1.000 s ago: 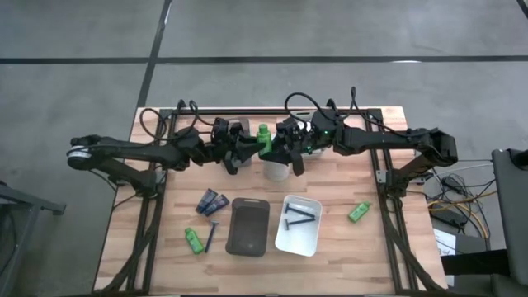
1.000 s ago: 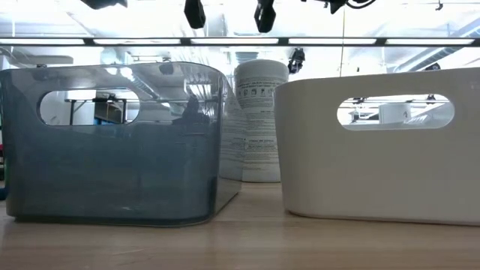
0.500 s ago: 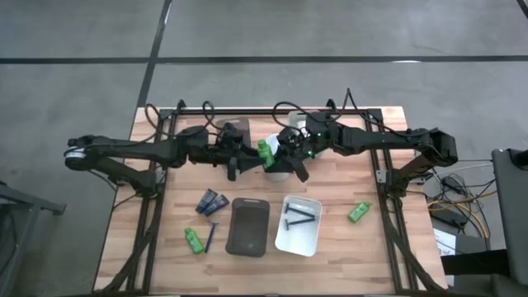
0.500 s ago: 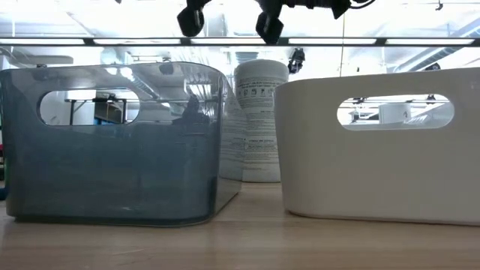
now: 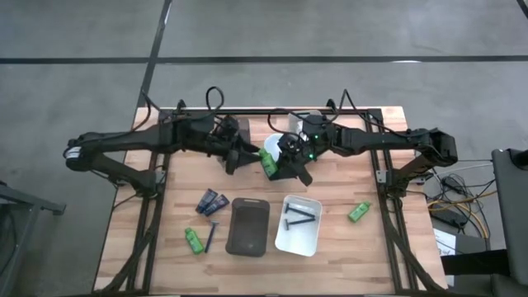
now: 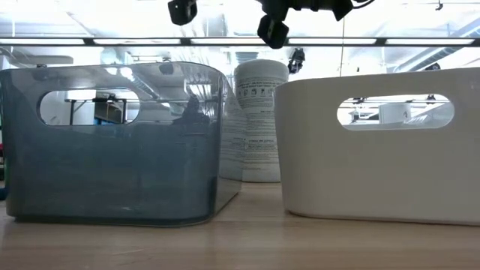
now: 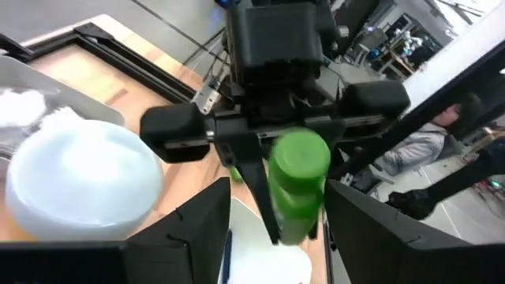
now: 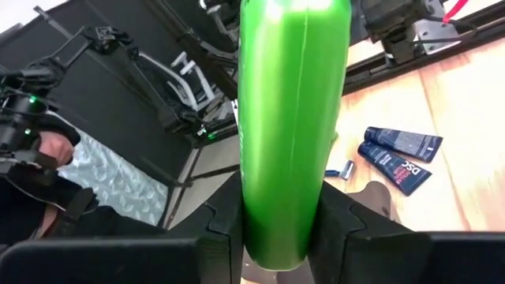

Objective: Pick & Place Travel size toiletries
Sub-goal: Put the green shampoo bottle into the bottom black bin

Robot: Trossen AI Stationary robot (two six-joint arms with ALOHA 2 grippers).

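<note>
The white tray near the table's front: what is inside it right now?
In the high view the white tray holds two slim dark razors, lying toward its far end. The rest of its floor looks bare. The low view shows only its outer wall, so nothing inside shows there.

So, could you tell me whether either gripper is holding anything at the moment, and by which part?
The right gripper clamps a green bottle near one end of its body. The left gripper is open, its fingers either side of the bottle's other end, gripping nothing.
</note>
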